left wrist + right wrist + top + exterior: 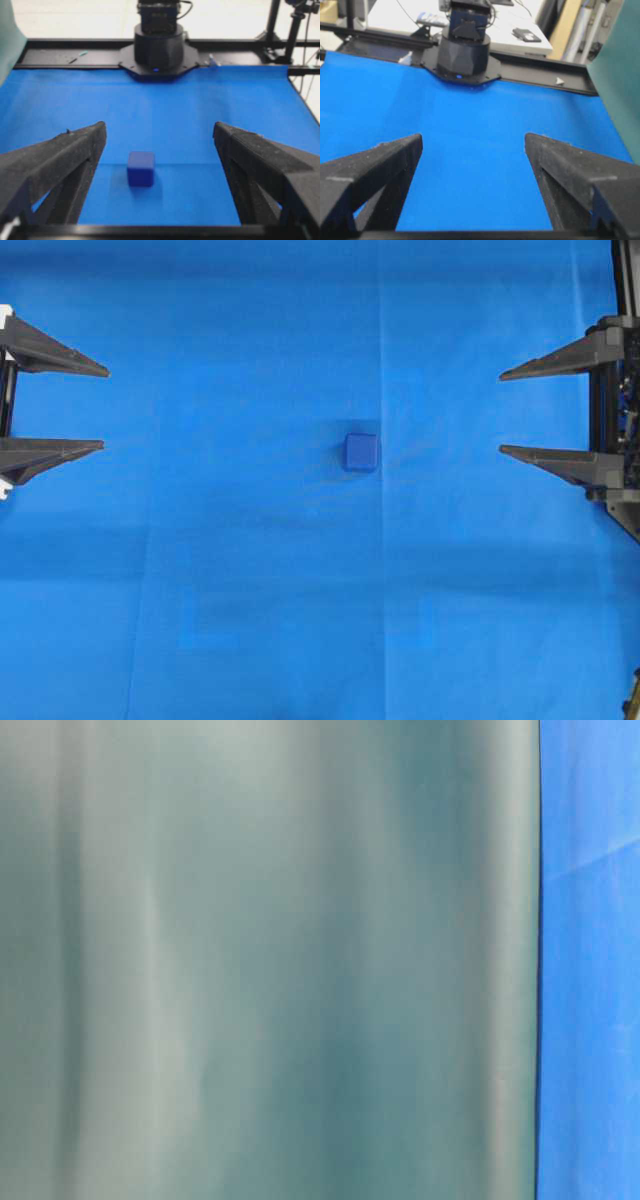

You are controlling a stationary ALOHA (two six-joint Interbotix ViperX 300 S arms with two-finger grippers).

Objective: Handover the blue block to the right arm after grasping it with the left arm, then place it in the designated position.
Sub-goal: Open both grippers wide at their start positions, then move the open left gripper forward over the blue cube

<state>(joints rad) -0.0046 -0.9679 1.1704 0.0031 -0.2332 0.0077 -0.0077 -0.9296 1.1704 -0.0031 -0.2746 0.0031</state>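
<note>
Overhead: blue block [361, 452] sits alone on the blue cloth [200, 590], a bit right of frame centre. Left gripper [104, 408] at the left edge, fingers spread wide, empty. Right gripper [500, 412] at the right edge, also wide open, empty. Both well apart from the block; the block is nearer the right one, but the left has to take it first. Block sits slightly lower in frame than the midline of the left fingers, roughly level with the lower finger.

Table-level: useless here. A blurred grey-green sheet [270, 960] fills most of the frame, only a strip of cloth at the right edge. No block, no grippers visible.

Left wrist: block [140, 168] lies ahead between the two open fingers, closer to the left finger [60, 160] than the right one in frame, not touching either. Right arm's base [157, 47] at top centre.

Right wrist: fingers [375, 170] apart, nothing between them, block not in this view. Left arm's base [462, 50] at top.

Step in hand, as I read it: left arm approach and grasp. Shift sideways to centre the block between the fingers before descending, keep them open until they straddle it, close on flat faces. Grip one end so the right gripper has free faces at handover.
</note>
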